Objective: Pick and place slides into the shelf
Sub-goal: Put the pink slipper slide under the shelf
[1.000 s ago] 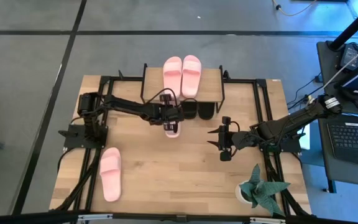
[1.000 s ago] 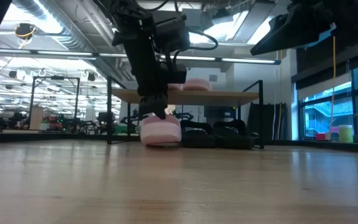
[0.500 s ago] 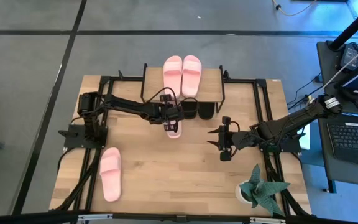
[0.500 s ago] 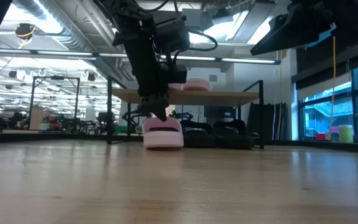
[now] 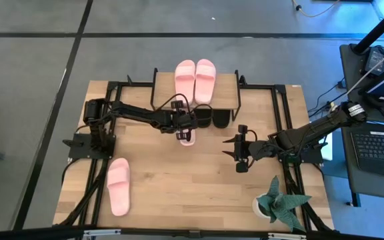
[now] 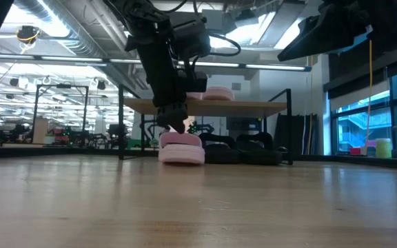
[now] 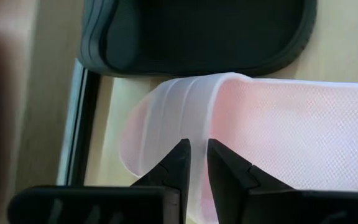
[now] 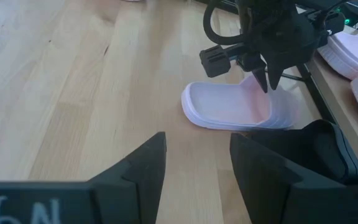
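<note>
From above, my left gripper [image 5: 186, 131] hovers over a pink slide [image 5: 186, 139] lying on the tabletop [image 5: 179, 187] just before the shelf [image 5: 229, 87]; my right gripper [image 5: 237, 154] waits apart, open and empty. The low view shows the slide flat. My left wrist view alone shows fingers [image 7: 178, 167] barely parted over its strap, so I cannot tell if they grip.

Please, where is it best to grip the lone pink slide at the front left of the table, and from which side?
Probably the wide strap of the pink slide, from above. It lies flat and alone on the table, sole down, so one finger could go under the raised strap.
</note>
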Controlling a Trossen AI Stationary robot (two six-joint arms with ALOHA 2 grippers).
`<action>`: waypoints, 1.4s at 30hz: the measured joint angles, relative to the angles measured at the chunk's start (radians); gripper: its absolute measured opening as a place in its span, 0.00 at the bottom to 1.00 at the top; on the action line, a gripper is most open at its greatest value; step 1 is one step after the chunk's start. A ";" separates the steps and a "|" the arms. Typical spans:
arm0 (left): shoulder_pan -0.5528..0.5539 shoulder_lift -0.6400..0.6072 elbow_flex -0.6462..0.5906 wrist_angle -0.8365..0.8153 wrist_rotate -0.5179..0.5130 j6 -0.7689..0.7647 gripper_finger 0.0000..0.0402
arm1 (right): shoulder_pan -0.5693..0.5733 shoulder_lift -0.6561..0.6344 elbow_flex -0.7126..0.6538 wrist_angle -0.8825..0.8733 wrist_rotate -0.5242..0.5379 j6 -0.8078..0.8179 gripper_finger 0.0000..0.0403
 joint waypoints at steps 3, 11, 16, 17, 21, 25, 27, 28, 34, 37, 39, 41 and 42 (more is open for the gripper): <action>0.000 0.000 0.000 0.000 0.003 -0.001 0.12 | 0.000 0.000 0.000 0.000 0.000 0.000 0.45; 0.000 0.000 0.000 0.000 0.004 -0.002 0.17 | 0.000 0.000 0.000 0.000 0.000 0.023 0.45; -0.002 0.000 0.000 -0.001 0.004 -0.003 0.29 | 0.000 0.000 0.000 0.000 0.000 0.022 0.45; -0.006 0.000 0.000 -0.001 0.005 -0.003 0.31 | 0.000 0.000 0.000 0.000 0.000 0.022 0.45; -0.027 0.000 0.000 -0.002 0.032 -0.006 0.37 | 0.000 0.000 0.000 0.000 0.000 0.022 0.45; -0.057 0.000 0.000 -0.008 0.065 -0.043 0.42 | 0.000 0.000 0.000 0.000 0.000 0.022 0.45; -0.073 0.000 0.000 -0.019 0.064 -0.061 0.44 | 0.000 0.000 0.000 0.000 0.000 0.022 0.45; -0.082 0.000 0.000 -0.023 0.062 -0.064 0.45 | 0.000 0.000 0.000 0.000 0.000 0.022 0.45; -0.166 -0.025 0.001 -0.025 0.063 -0.112 0.46 | 0.000 0.000 0.000 0.000 0.000 0.022 0.45; -0.222 -0.071 0.000 -0.036 0.062 -0.141 0.46 | 0.000 0.000 0.000 0.000 0.000 0.023 0.45; -0.262 -0.114 0.000 -0.030 0.063 -0.170 0.46 | 0.000 0.000 0.000 0.000 0.000 0.024 0.45; -0.296 -0.153 0.000 -0.028 0.086 -0.186 0.46 | 0.000 0.000 0.000 0.002 0.000 0.022 0.45; -0.308 -0.176 -0.008 -0.018 0.100 -0.185 0.46 | 0.000 0.000 0.000 0.003 0.000 0.022 0.45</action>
